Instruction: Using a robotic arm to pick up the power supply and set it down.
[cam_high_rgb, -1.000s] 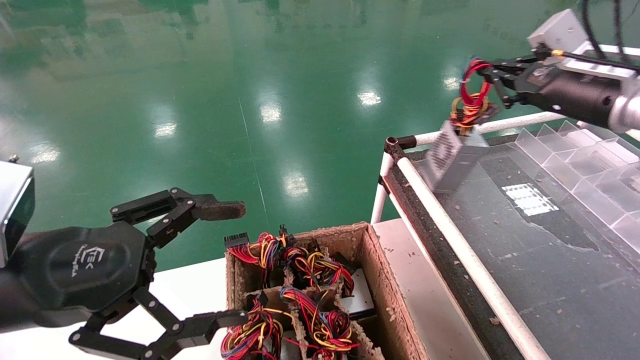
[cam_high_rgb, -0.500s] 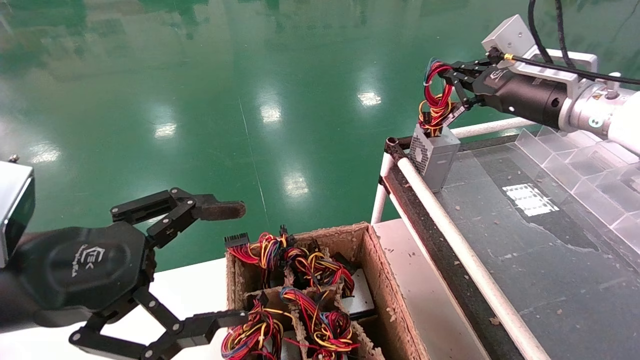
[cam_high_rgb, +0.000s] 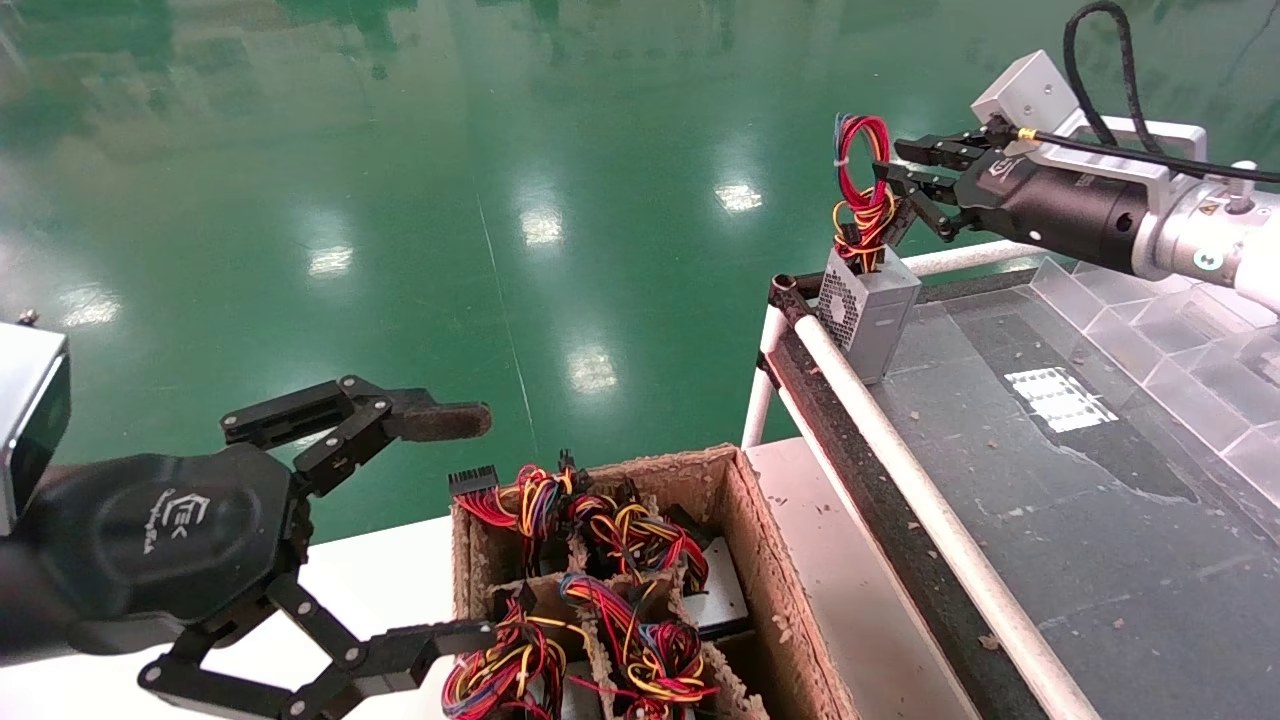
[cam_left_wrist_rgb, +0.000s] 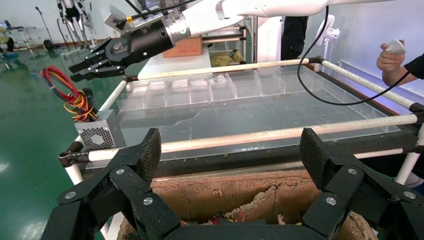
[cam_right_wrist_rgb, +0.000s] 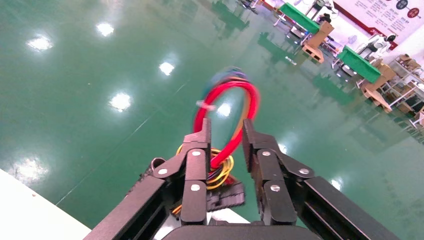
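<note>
The power supply (cam_high_rgb: 868, 312), a small silver-grey box with a perforated vent face, stood upright at the glass-topped table's (cam_high_rgb: 1060, 520) far corner, its looped red-yellow wires rising above. The robotic arm's gripper (cam_high_rgb: 900, 185) hung just beside that loop, fingers parted and pinching nothing. The left gripper (cam_high_rgb: 470, 525) sat spread wide over the cardboard box (cam_high_rgb: 745, 510).

A white logo stood on the black housing of the left gripper (cam_high_rgb: 330, 530) at the lower left of the head view, its letters too small to read. A similar white mark sat on the black right gripper (cam_high_rgb: 905, 175) at the upper right, also illegible.
</note>
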